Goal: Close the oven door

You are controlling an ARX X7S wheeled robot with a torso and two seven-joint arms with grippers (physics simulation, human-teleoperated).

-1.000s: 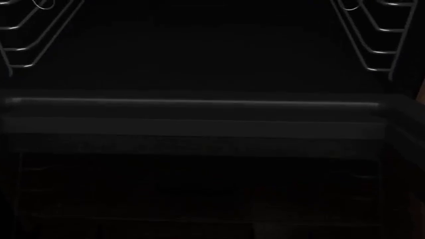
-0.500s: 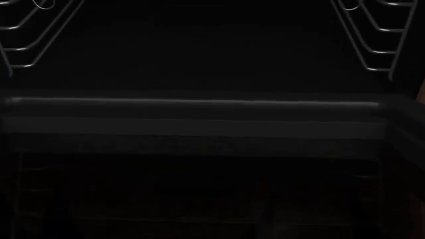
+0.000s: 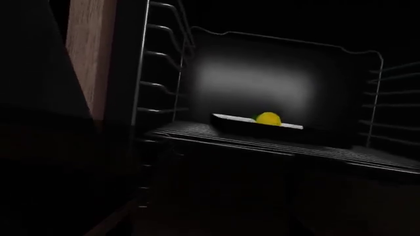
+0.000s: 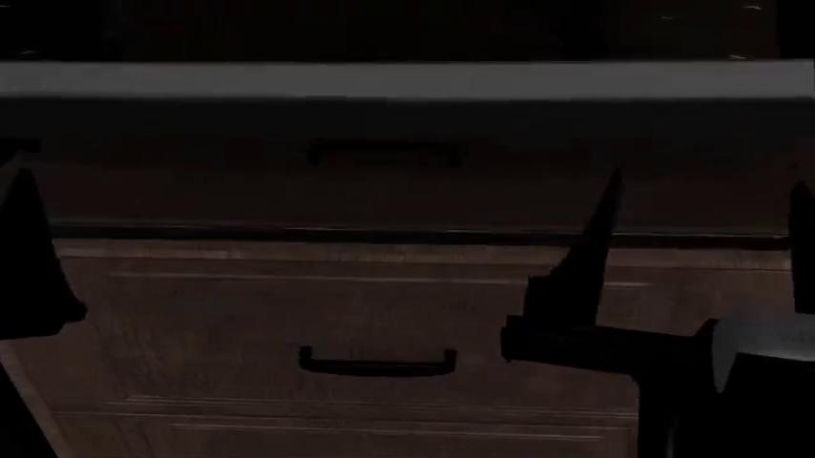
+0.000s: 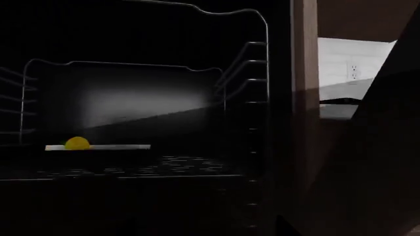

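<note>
The head view is very dark. One wide flat black oven door (image 4: 382, 162) spans the upper part, with one grey edge strip (image 4: 407, 80) along its far top and a faint long dark bar handle (image 4: 382, 153); it appears partly raised, not yet closed. Below it sits one brown wooden drawer front (image 4: 382, 324) with one small black handle (image 4: 377, 362). One dark left gripper (image 4: 32, 258) shows at the left edge and one dark right gripper (image 4: 598, 315) at the right; whether either is wide or narrow cannot be told. Both wrist views look into the open oven cavity: one wire rack (image 3: 276, 145) carries one dark shallow tray (image 3: 262, 125) holding one round yellow object (image 3: 268, 118).
</note>
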